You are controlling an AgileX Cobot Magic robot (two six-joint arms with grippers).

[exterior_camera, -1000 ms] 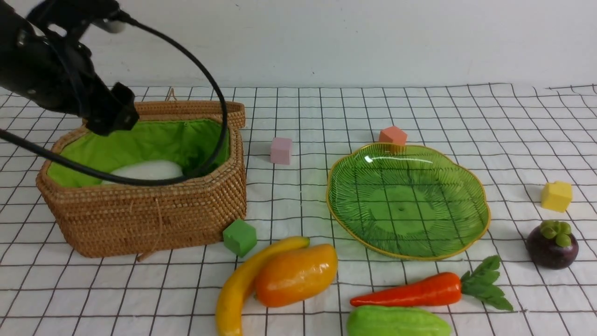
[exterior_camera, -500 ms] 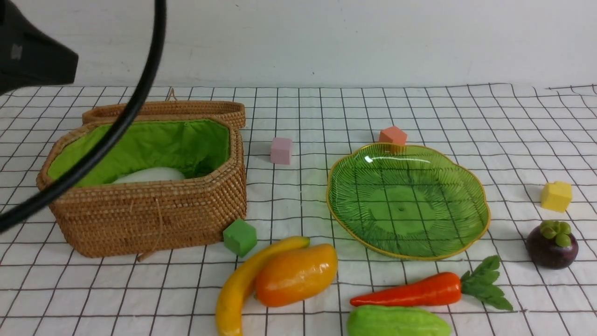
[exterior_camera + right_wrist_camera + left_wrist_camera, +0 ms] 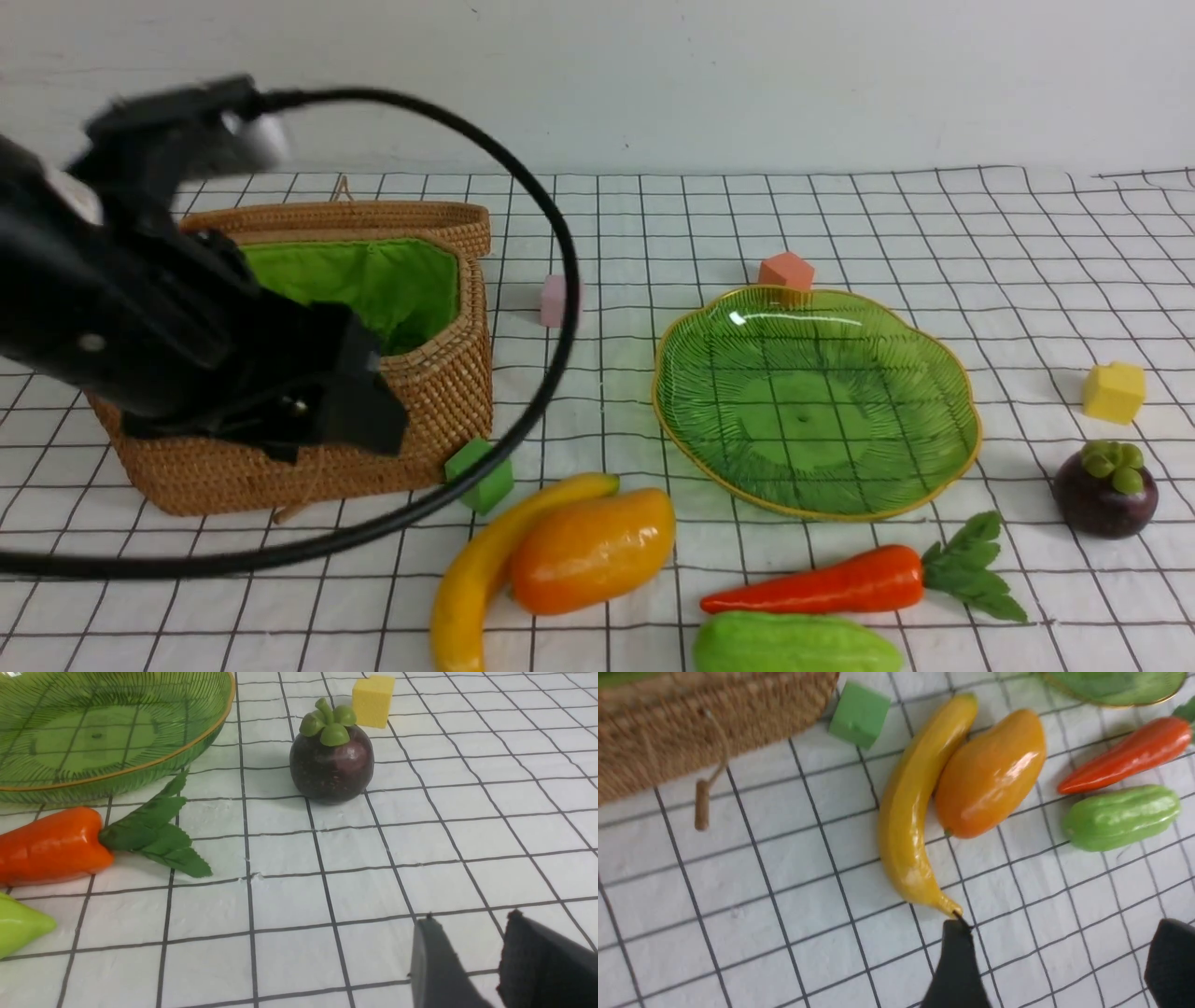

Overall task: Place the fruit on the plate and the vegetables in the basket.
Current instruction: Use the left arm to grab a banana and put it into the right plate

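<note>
The left gripper (image 3: 1059,933) hovers with its fingers spread wide and empty, one of them close by a tip of the banana (image 3: 485,569). The banana lies against the mango (image 3: 593,551) in front of the basket (image 3: 439,392). The right gripper (image 3: 472,924), barely parted and seemingly holding nothing, hangs near the mangosteen (image 3: 331,760). The carrot (image 3: 822,583) and cucumber (image 3: 794,644) lie just before the plate (image 3: 966,439).

Through the right wrist camera I see the mangosteen (image 3: 331,763) upright on the checked cloth (image 3: 289,858), a yellow cube (image 3: 373,694) just beyond it. The carrot (image 3: 51,844) lies beside the plate (image 3: 117,772). My right gripper (image 3: 469,917) has its jaws slightly apart, holding nothing.
</note>
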